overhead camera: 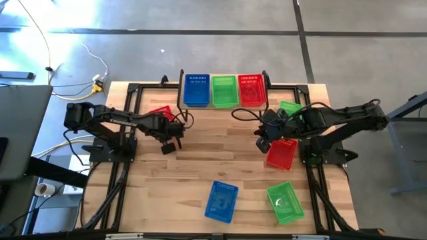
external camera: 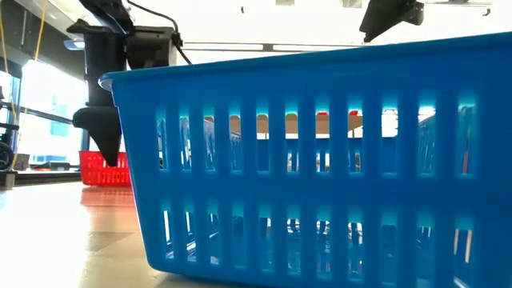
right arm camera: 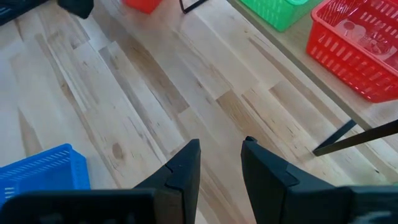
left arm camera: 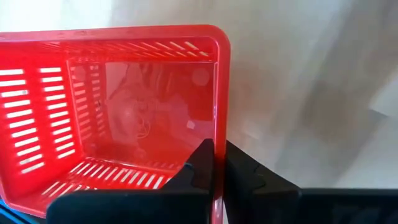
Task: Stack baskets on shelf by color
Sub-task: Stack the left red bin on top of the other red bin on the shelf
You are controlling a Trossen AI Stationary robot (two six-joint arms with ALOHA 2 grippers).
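The light-wood shelf (overhead camera: 209, 105) at the table's far edge carries one blue basket (overhead camera: 196, 90), one green basket (overhead camera: 225, 91) and one red basket (overhead camera: 251, 89). My left gripper (left arm camera: 219, 158) is shut on another red basket (overhead camera: 161, 114) at the far left; in the low view this red basket (external camera: 104, 169) sits low by the tabletop. My right gripper (right arm camera: 221, 162) is open and empty above bare table, left of a red basket (overhead camera: 281, 153) that rests on its base. A green basket (overhead camera: 291, 107) lies partly under my right arm. My left gripper pinches the red basket's side wall at its rim (left arm camera: 219, 124), near a corner, with one finger inside the basket and one outside. The fingers point down from above. The basket's base is still on the table.
A blue basket (overhead camera: 221, 200) and a green basket (overhead camera: 285, 203) stand near the table's front edge; the blue one fills the low view (external camera: 320, 160). Bare table lies between the arms in the middle. Black frame rails run along both table sides.
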